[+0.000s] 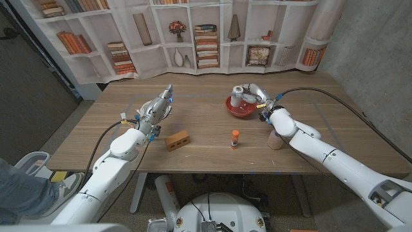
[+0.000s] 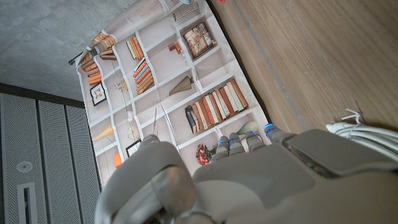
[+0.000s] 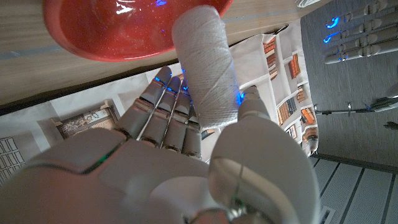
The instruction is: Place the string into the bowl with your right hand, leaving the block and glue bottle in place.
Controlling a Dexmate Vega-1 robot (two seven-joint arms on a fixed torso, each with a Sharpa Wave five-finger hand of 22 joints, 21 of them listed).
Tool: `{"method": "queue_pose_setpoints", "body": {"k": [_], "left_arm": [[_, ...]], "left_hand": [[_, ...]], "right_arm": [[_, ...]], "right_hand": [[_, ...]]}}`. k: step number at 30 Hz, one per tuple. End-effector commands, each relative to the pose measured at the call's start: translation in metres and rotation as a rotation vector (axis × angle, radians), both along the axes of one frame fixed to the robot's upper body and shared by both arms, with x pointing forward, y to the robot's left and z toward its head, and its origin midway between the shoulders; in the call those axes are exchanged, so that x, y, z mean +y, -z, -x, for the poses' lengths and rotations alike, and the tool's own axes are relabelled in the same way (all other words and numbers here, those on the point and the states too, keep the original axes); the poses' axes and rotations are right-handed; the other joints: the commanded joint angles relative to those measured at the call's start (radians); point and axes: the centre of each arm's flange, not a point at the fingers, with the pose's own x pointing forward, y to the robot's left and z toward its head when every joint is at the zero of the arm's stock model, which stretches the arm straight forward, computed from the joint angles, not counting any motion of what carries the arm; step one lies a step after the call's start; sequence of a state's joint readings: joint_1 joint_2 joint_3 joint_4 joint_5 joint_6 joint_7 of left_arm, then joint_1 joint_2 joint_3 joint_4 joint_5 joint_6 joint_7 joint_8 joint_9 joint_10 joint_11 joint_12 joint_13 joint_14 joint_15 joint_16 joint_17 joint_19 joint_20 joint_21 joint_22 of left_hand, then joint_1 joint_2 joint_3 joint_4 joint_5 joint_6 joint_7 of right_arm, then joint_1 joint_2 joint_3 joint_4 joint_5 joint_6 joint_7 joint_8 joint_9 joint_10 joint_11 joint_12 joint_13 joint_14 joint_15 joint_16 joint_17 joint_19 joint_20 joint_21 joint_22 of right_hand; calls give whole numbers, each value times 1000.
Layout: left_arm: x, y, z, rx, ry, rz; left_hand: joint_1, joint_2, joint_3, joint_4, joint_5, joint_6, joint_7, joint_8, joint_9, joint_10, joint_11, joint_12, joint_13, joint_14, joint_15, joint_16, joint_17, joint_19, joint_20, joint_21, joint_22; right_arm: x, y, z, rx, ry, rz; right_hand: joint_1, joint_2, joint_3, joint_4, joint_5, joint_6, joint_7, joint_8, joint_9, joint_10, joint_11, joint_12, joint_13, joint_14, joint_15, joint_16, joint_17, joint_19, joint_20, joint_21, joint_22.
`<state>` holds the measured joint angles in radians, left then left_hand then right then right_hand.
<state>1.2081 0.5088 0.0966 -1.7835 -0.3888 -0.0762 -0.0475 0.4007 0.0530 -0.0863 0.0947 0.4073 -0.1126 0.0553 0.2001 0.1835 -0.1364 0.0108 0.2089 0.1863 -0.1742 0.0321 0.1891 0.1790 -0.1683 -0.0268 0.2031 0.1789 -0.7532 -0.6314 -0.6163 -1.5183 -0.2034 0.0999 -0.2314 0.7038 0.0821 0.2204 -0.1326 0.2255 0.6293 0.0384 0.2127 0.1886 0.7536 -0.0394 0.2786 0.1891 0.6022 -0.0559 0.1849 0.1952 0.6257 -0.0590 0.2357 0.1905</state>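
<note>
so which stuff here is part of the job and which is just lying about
Job: string, held by the right hand over the bowl; block and glue bottle, both to stay put.

Lying about: left hand, holding nothing; bookshelf backdrop.

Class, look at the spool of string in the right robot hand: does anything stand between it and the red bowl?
Nothing visible does. The right robot hand holds the spool of string directly over the red bowl. The block and glue bottle stand nearer the robot, off that path.

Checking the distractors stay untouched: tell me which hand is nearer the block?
Left. The left hand hovers just beyond the block; the right hand holds the string over the bowl.
</note>
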Motion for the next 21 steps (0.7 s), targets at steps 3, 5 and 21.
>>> {"method": "queue_pose_setpoints", "body": {"k": [3, 5, 21], "left_arm": [[-3, 0, -1, 11, 1, -10], [-3, 1, -1, 12, 1, -10], [-6, -2, -6, 14, 4, -10]], "left_hand": [[6, 9, -4, 2, -1, 4, -5, -2, 5, -4, -2, -3, 3, -41, -3, -1, 4, -111, -2, -2, 4], [6, 9, -5, 2, -1, 4, -5, -2, 5, -3, -2, -3, 3, -41, -3, -1, 4, -111, -1, -2, 4], [8, 10, -8, 2, -1, 5, -4, -2, 5, -3, -3, -3, 3, -41, -4, -1, 4, -112, -1, -2, 4]], "right_arm": [[-1, 4, -6, 12, 19, 10], [-1, 4, -6, 11, 24, 15], [-6, 9, -11, 56, 44, 32]], "right_hand": [[44, 30, 3, 0, 2, 102, -106, -5, 2, -14, 3, -4, 2, -15, -72, -3, 1, -15, -67, -7, 2], [44, 30, 3, 1, 2, 99, -108, -6, 2, -17, 2, -6, 2, -16, -73, -3, 1, -18, -68, -8, 2], [48, 22, 2, -3, 4, 79, -118, -15, 3, -49, 0, -24, 3, -41, -68, -5, 0, -45, -64, -20, 3]]}}
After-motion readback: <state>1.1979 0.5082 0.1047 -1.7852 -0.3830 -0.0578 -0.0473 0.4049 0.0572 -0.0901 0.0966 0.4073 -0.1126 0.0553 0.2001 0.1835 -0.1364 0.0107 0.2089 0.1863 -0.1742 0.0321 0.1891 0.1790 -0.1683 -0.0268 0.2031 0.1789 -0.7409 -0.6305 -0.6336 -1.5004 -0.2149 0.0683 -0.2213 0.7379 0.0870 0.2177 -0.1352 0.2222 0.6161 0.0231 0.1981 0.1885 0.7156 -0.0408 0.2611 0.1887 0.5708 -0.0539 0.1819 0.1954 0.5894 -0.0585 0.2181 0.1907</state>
